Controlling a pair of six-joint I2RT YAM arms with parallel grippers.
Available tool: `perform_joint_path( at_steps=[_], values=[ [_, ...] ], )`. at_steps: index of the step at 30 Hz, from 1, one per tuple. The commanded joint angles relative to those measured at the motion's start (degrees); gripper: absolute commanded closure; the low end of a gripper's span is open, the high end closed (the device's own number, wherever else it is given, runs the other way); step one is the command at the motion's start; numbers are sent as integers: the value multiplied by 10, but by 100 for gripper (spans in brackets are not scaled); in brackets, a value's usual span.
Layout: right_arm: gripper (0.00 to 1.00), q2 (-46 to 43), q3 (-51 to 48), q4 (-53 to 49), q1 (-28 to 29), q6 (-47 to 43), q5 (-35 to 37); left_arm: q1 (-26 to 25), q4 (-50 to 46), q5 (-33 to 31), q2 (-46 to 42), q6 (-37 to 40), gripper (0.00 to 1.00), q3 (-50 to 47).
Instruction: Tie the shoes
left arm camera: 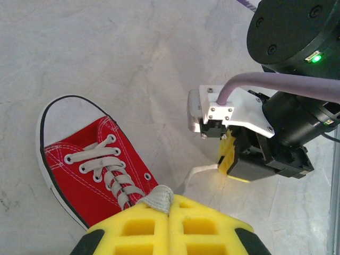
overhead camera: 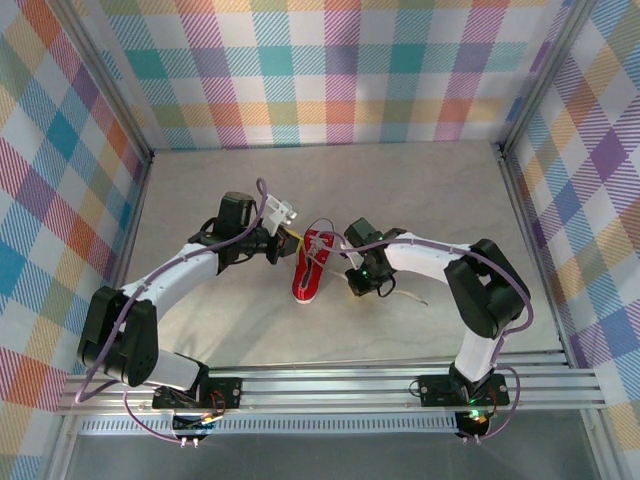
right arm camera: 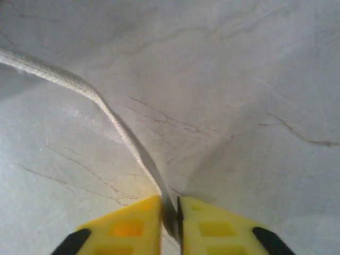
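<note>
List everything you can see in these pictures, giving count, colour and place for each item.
sneaker: one, red with white toe cap, mid-table between the grippers.
laces: one pair, whitish-grey, threaded through sneaker, ends trailing out.
table: one, pale grey, under everything.
walls: three, pastel plaid, around table.
left gripper: one, yellow fingers, shut on laces, above sneaker.
right gripper: one, yellow fingers, shut on laces, low over table.

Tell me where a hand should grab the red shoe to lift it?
Probably across its middle, from straight above. The red shoe sits flat on its sole, long and narrow, so its two canvas sides are easy to squeeze. The rounded white toe would likely slip.
</note>
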Motion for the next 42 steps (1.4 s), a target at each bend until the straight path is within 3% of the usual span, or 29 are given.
perform_joint_path(
  at_steps=[1,6,11,17,19,22,26,29,35,39,42],
  values=[
    [100,-22,13,-20,3,-2,49,-3,-9,5,-25,12,100,3],
    [100,-50,86,2,-7,-40,77,-4,7,5,-57,0,100,-21],
    [100,31,250,2,-13,-77,7,-19,36,-22,-93,-16,100,-62],
    [100,177,465,14,-5,-30,-187,-54,67,-62,-138,-26,100,-112],
    [96,223,517,27,9,-14,-277,-62,74,-71,-149,-30,100,-123],
    [83,259,555,24,34,-35,-347,-69,77,-71,-152,-34,100,-129],
    [53,255,540,27,39,-46,-348,-72,75,-63,-145,-35,100,-128],
    [44,218,500,52,20,-22,-313,-72,75,-63,-138,-34,100,-123],
    [38,123,402,92,-51,57,-258,-72,60,-77,-116,-29,100,-101],
    [38,63,315,73,-77,63,-212,-68,53,-82,-98,-30,100,-88],
    [38,5,210,135,-73,47,-256,-59,52,-82,-80,-44,100,-74]
  ],
)
